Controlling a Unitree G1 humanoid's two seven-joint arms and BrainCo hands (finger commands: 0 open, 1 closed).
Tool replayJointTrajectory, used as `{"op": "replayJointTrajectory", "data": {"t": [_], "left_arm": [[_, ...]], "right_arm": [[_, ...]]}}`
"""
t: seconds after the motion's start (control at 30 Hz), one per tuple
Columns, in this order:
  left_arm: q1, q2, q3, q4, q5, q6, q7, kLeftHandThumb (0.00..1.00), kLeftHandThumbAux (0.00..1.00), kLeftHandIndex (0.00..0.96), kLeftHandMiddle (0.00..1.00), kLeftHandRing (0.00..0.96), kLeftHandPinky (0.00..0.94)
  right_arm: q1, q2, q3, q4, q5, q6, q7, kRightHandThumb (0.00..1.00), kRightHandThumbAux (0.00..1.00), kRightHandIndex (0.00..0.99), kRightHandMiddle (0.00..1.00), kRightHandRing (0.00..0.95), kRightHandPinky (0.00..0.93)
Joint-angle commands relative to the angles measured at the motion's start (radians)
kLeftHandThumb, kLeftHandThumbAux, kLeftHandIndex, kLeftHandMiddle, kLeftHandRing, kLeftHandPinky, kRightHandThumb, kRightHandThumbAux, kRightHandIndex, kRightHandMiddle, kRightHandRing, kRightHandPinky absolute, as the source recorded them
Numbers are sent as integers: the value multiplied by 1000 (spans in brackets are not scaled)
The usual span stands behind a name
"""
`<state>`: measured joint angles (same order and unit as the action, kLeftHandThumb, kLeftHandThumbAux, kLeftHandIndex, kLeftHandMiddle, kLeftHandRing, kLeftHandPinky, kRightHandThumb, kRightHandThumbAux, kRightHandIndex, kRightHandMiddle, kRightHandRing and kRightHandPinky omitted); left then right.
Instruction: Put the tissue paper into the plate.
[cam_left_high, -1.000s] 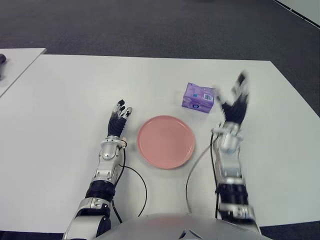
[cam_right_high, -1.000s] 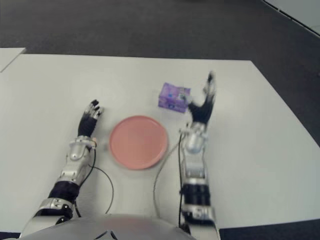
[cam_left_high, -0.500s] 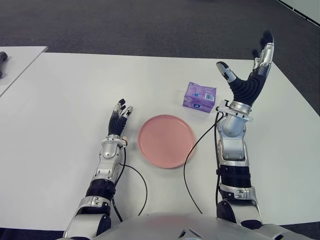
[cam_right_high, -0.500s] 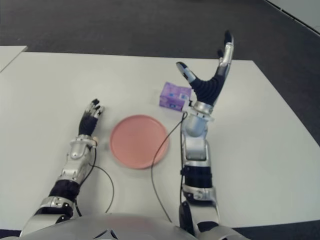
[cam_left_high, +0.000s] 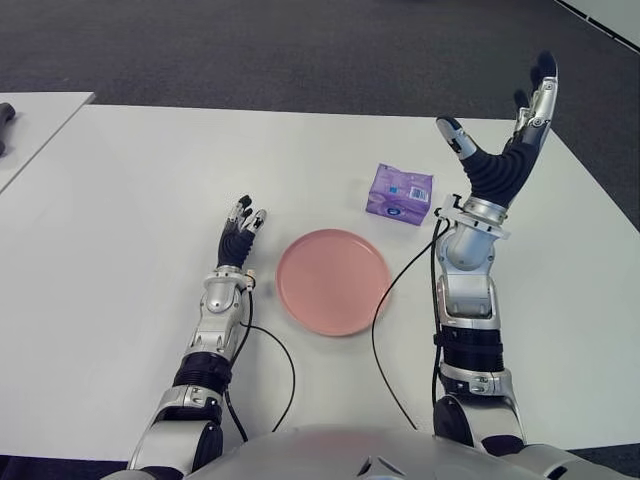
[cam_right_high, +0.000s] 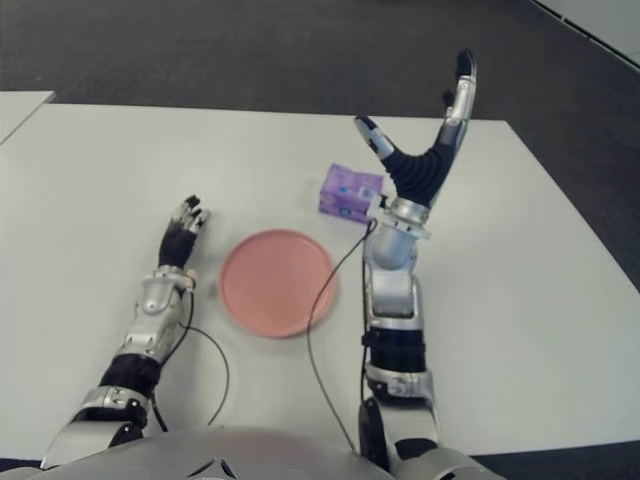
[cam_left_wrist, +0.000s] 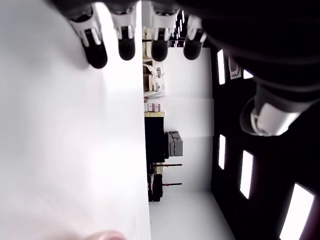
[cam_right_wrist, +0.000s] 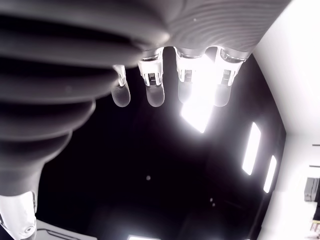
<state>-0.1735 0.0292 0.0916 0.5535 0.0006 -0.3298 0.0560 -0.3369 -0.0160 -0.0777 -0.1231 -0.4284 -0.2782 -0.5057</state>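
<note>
A purple tissue pack (cam_left_high: 399, 194) lies on the white table (cam_left_high: 130, 180), just beyond the right rim of the pink plate (cam_left_high: 332, 281). The plate holds nothing. My right hand (cam_left_high: 500, 140) is raised well above the table, to the right of the pack, with its fingers (cam_right_wrist: 152, 85) spread straight and the thumb apart; it holds nothing. My left hand (cam_left_high: 237, 232) shows left of the plate, low over the table, its fingers (cam_left_wrist: 125, 40) extended and holding nothing.
A black cable (cam_left_high: 385, 300) runs from the right wrist down past the plate's right side. A second white table (cam_left_high: 30, 125) stands at the far left with a dark object at its edge. Dark carpet lies beyond the table's far edge.
My right hand rose from already well above the table beside the tissue pack to higher still, fingers spreading. The pack, plate and left hand stayed put.
</note>
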Motion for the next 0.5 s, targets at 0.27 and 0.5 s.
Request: {"op": "replayJointTrajectory", "data": {"t": [0.27, 0.5], "left_arm": [[5, -8, 10, 16, -16, 23, -6, 0, 480, 0, 0, 0, 0], [7, -9, 8, 13, -19, 32, -7, 0, 490, 0, 0, 0, 0]], "right_arm": [[4, 5, 6, 1, -12, 17, -5, 266, 617, 69, 0, 0, 0], [8, 5, 6, -4, -12, 18, -4, 266, 617, 69, 0, 0, 0]]}}
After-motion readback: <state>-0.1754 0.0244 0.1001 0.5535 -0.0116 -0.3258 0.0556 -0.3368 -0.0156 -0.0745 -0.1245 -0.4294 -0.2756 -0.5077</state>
